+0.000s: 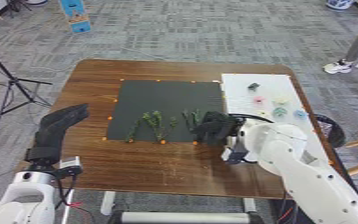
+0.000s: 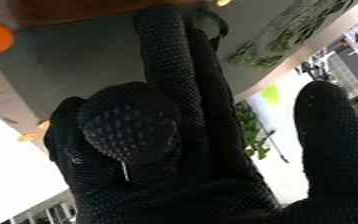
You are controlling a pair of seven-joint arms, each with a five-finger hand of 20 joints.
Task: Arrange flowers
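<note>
You're likely laying out sprigs; left hand bent at the knuckles; right hand beside them, grip unclear; next, reach for a flower on the white sheet.

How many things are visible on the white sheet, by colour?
Pink flower: 1
Pale yellow flower: 1
Mint green flower: 1
Blue flower: 1
Dark green piece: 1
Total: 5, with part of the sheet hidden behind the right arm.

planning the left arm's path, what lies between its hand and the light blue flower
The green sprigs on the black mat, then the right hand and a pale green flower, as the head view shows.
</note>
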